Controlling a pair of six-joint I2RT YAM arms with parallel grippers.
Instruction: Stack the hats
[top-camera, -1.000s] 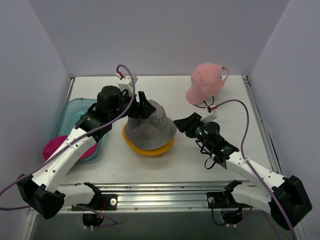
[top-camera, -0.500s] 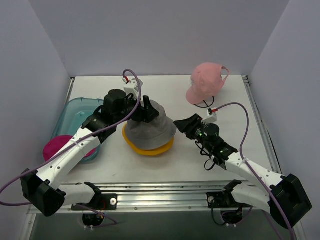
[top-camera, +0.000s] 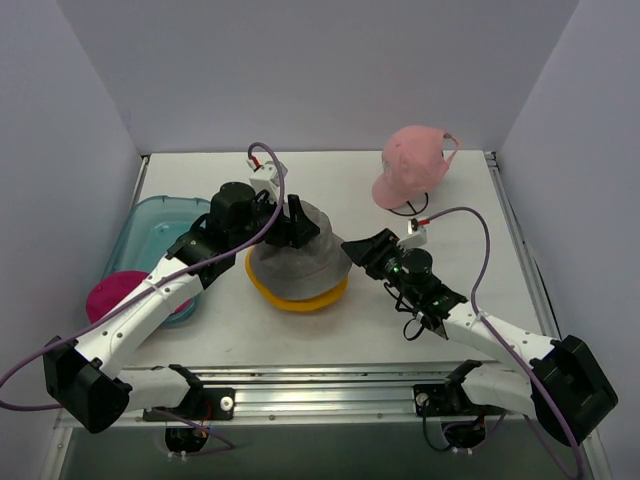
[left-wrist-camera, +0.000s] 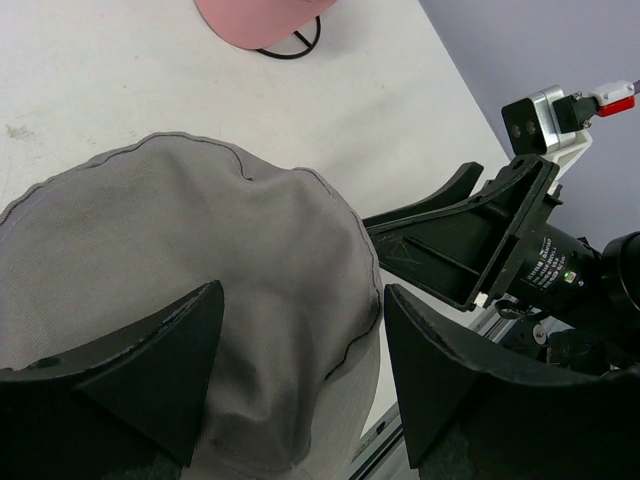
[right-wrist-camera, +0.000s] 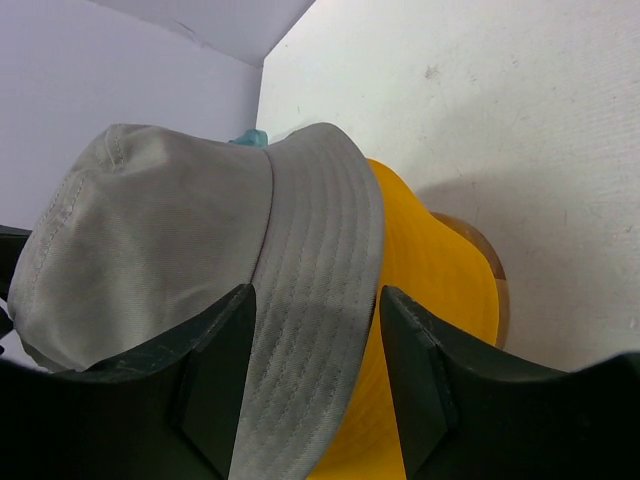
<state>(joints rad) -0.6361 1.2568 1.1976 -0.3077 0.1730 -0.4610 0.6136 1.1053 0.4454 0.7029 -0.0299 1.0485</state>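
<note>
- stack at middle of desk (top-camera: 340, 180): grey bucket hat (top-camera: 298, 255) on top of yellow bucket hat (top-camera: 300, 300), only yellow brim showing beneath grey one.
- under yellow brim, in right wrist view, sliver of wooden stand (right-wrist-camera: 495, 290).
- left pincer (top-camera: 297, 222) over far side of grey crown, open wide, fingers (left-wrist-camera: 150, 370) spread to either side above fabric, nothing gripped.
- right pincer (top-camera: 362, 248) just beside right edge of grey brim, partly open and empty; grey brim framed between its fingers (right-wrist-camera: 215, 370) in wrist view, yellow brim just below.
- light pink baseball cap (top-camera: 410, 165) at far right corner of desk, well apart from stack and from both pincers.
- magenta baseball cap (top-camera: 110, 295) at near-left end of teal tray (top-camera: 160, 215), along left side of desk, partly hidden behind left arm.
</note>
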